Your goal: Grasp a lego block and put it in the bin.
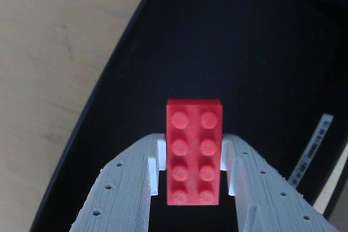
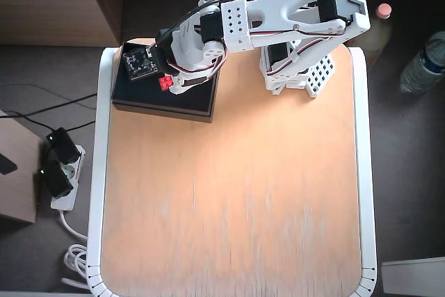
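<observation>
The lego block [image 1: 194, 153] is a bright red brick with two rows of studs. It sits lengthwise between my grey fingers [image 1: 122, 188], whose white pads press its two long sides. My gripper [image 1: 194, 145] is shut on the block and holds it over the dark inside of the bin [image 1: 217, 36]. The bin is a shallow black box with a pale strip [image 1: 312, 148] on its right wall. In the overhead view the bin [image 2: 188, 106] stands at the table's far left corner. There the gripper [image 2: 167, 83] hangs over the bin with the red block [image 2: 165, 83] at its tip.
The wooden table [image 2: 229, 193] with a white rim stretches bare in front of the bin. The arm's base [image 2: 295, 67] stands at the far edge, right of the bin. A power strip [image 2: 59, 172] and cables lie on the floor at the left, and a bottle [image 2: 424, 64] stands off to the right.
</observation>
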